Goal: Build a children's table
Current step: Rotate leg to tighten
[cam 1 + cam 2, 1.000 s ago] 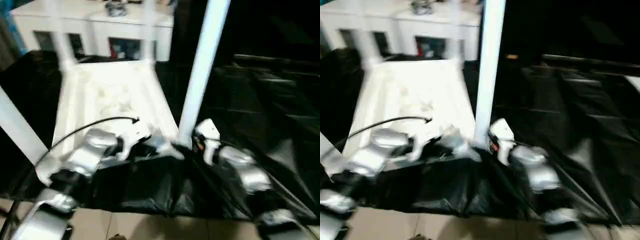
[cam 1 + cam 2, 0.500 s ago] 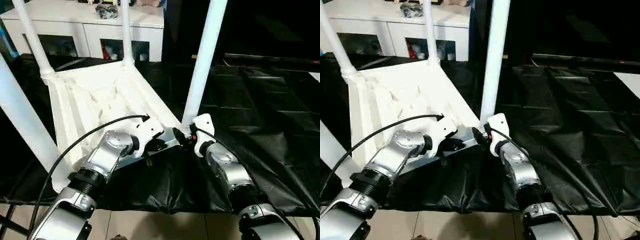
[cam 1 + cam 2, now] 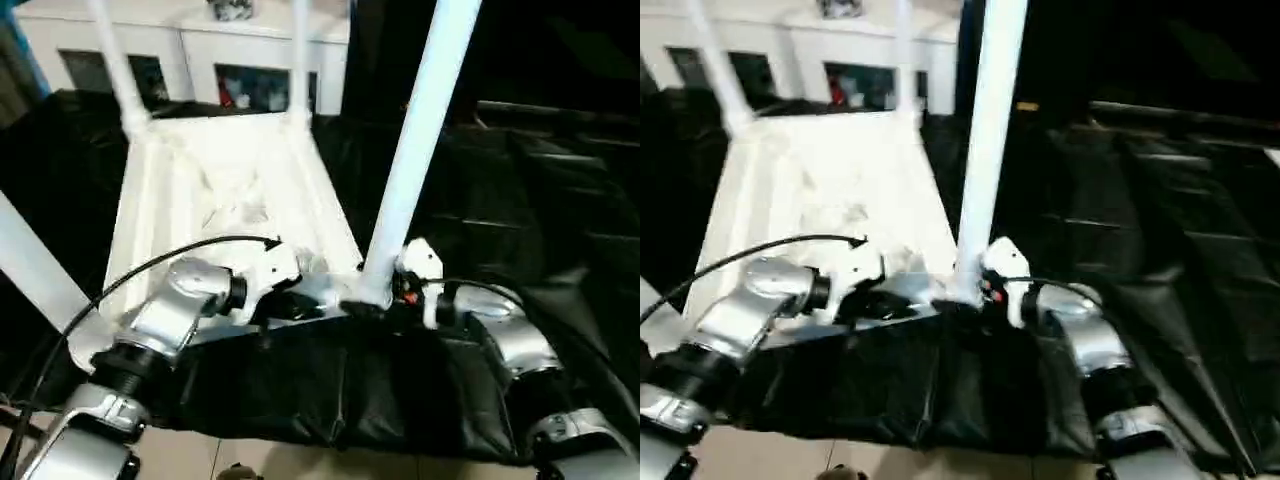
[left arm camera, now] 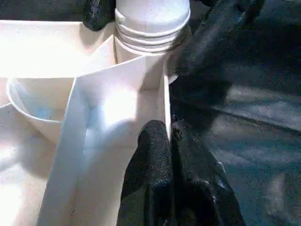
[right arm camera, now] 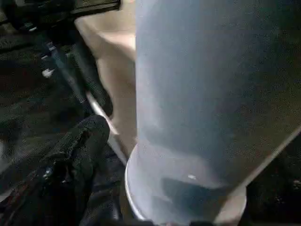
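1. A white plastic tabletop [image 3: 225,205] lies upside down on a black sheet [image 3: 540,200], ribbed underside facing up.
2. Four white legs stand up from its corner sockets; the nearest right leg [image 3: 415,150] rises beside the robot's arms.
3. The left gripper [image 4: 168,141] has its jaws closed on the thin raised rim [image 4: 165,101] of the tabletop, just beside that leg's socket.
4. The right gripper [image 3: 385,300] sits at the base of the same leg, its black finger [image 5: 80,155] against the lower part; how far its jaws are open cannot be told.
5. A white cabinet [image 3: 190,50] stands behind the sheet.
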